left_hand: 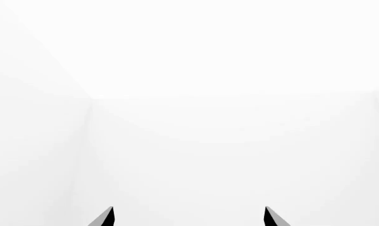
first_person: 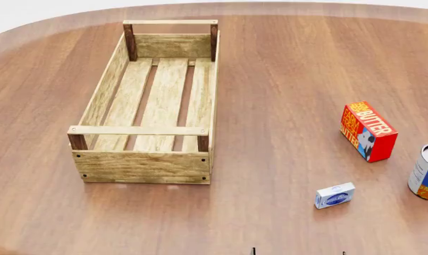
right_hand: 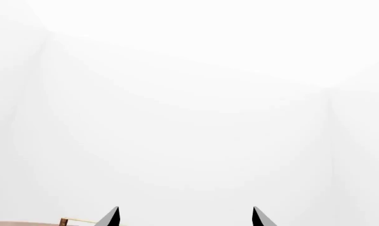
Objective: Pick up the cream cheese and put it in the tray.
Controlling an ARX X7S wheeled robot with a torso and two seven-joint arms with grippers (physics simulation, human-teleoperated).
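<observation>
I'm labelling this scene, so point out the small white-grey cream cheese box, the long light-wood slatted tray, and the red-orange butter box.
small white-grey cream cheese box [first_person: 335, 195], head view, blue-logo top face
long light-wood slatted tray [first_person: 144, 166], head view, near end wall
red-orange butter box [first_person: 374, 125], head view, lettered top face

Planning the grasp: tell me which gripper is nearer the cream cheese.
Right, probably. Its gripper barely shows at the head view's bottom edge, just short of the cream cheese. The left gripper is outside that view.

"BUTTER" is printed in yellow capitals on the red-orange box [first_person: 368, 131]. A blue oval logo is borne by the cream cheese [first_person: 335, 195], its lettering too small to be read.
</observation>
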